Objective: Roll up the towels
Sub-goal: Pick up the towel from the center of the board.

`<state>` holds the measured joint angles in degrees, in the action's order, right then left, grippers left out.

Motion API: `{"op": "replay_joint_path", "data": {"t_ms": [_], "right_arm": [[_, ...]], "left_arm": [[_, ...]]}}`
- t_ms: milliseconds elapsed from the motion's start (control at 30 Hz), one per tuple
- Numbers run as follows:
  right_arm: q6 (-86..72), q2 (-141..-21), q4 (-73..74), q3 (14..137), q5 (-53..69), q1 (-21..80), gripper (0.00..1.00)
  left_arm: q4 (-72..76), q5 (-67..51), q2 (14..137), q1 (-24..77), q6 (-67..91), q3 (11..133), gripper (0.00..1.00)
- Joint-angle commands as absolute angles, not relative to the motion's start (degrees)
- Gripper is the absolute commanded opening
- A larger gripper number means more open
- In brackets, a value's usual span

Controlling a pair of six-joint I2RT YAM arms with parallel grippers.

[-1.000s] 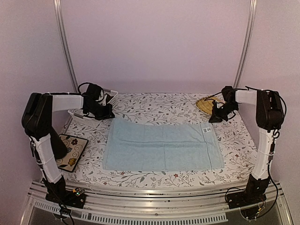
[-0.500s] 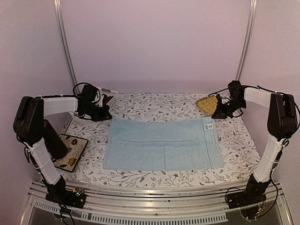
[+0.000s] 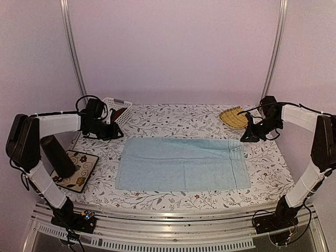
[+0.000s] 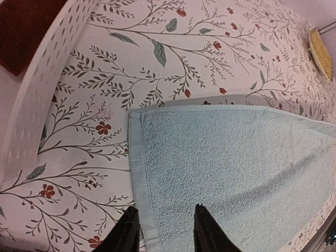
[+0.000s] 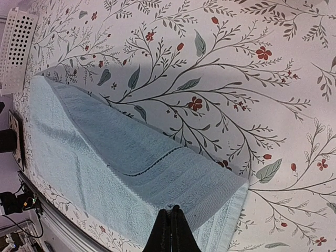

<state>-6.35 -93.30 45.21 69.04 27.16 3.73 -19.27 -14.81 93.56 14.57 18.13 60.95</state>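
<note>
"Where was the light blue towel point(image 3: 182, 164)?"

"Spread out and unrolled in the middle of the flowered tablecloth point(image 3: 173, 122), its long side running across. The rust-red towel point(image 3: 120, 112) sat apart from it at ten o'clock, tucked in the white basket point(image 3: 111, 103)."

"And the arms?"

"The left gripper point(image 3: 116, 133) hung at the blue towel's ten o'clock corner, jaws a narrow way apart with nothing between them. The right gripper point(image 3: 249, 137) was at the two o'clock corner, fingers pressed together on the towel's lifted far edge. A woven mat point(image 3: 233, 117) lay just past it, toward eleven."

"Were they touching the cloth?"

"In the wrist views the left seemed to be above it, but the right had hold of the terry."

"So which step was it?"

"The very start, I'd judge: the towel was laid out and the rolling had not begun. The next move would call for only the left jaws to come down on the far hem at its corner and pinch it, as the right pair already held it. Then both would turn it over toward six o'clock at an even pace, so the roll does not skew. The red towel would wait in the basket."
</note>
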Motion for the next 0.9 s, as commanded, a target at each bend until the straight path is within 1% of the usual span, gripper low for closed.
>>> {"op": "replay_joint_path", "data": {"t_ms": [0,67,233,467,667,867], "right_arm": [[-5.41,-93.58,46.05,68.77,26.24,4.58,0.02],[-5.16,-93.69,46.67,68.82,25.25,4.81,0.02],[-4.84,-91.72,46.75,67.06,24.61,4.92,0.02],[-4.57,-89.74,46.48,64.37,22.64,4.92,0.02],[-4.48,-90.12,46.58,65.09,22.76,4.92,0.02],[-4.39,-90.57,46.50,65.15,22.24,4.92,0.02]], "left_arm": [[-18.95,-11.82,98.23,14.73,18.70,64.25,0.50],[-18.84,-11.37,101.32,14.75,19.20,66.93,0.56],[-18.90,-13.23,109.17,14.82,19.40,73.52,0.58],[-22.31,-13.76,115.12,15.12,21.95,77.34,0.59],[-19.44,-15.30,116.60,15.33,21.44,76.96,0.58],[-17.88,-17.82,118.74,15.32,21.53,77.36,0.59]]}}
